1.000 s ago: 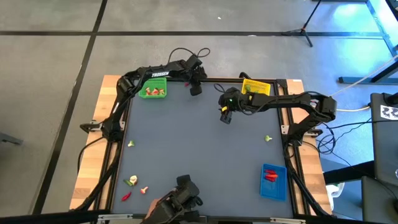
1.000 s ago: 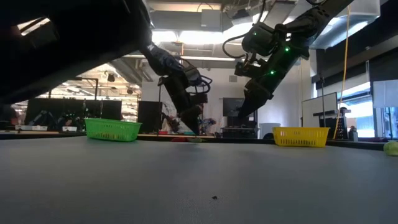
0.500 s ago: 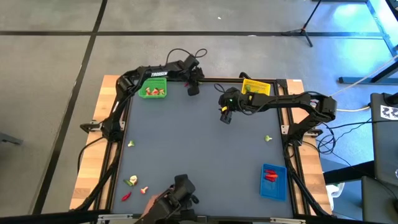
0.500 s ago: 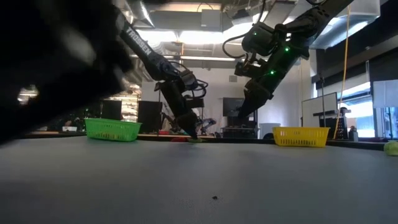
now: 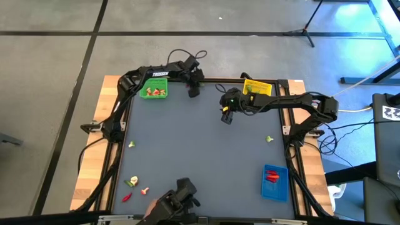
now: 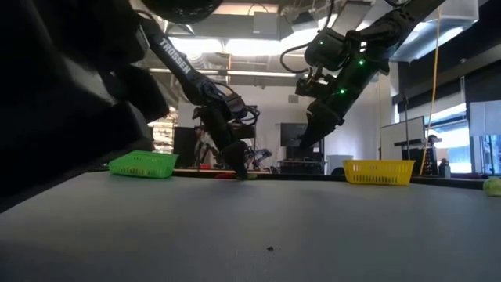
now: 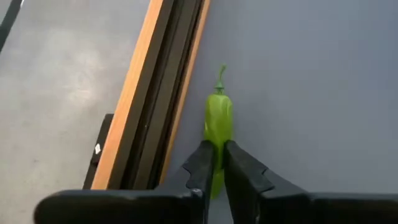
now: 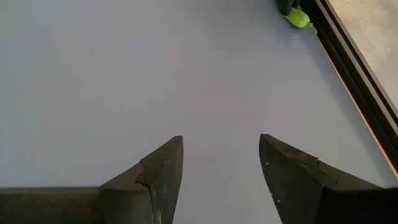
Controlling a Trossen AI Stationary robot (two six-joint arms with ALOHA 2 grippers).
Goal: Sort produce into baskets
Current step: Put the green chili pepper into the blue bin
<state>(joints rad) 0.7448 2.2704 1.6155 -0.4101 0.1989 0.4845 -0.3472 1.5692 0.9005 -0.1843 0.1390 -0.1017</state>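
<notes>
Left tool pinching a green pepper at the far edge of the desk; right tool hanging spread over bare surface.

The left tool's fingers are closing together on the near end of the green pepper, which is lying flat just beside the desk's wooden rim, its stem pointing away from the tool. The green basket is sitting close beside this tool, holding several pieces. The right tool's fingers are standing well apart, gripping nothing, above the desk; the yellow basket is just behind it. The blue basket, with red pieces inside, is lying well away from both tools at the near right, and a cluster of loose produce is resting at the near left corner.
</notes>
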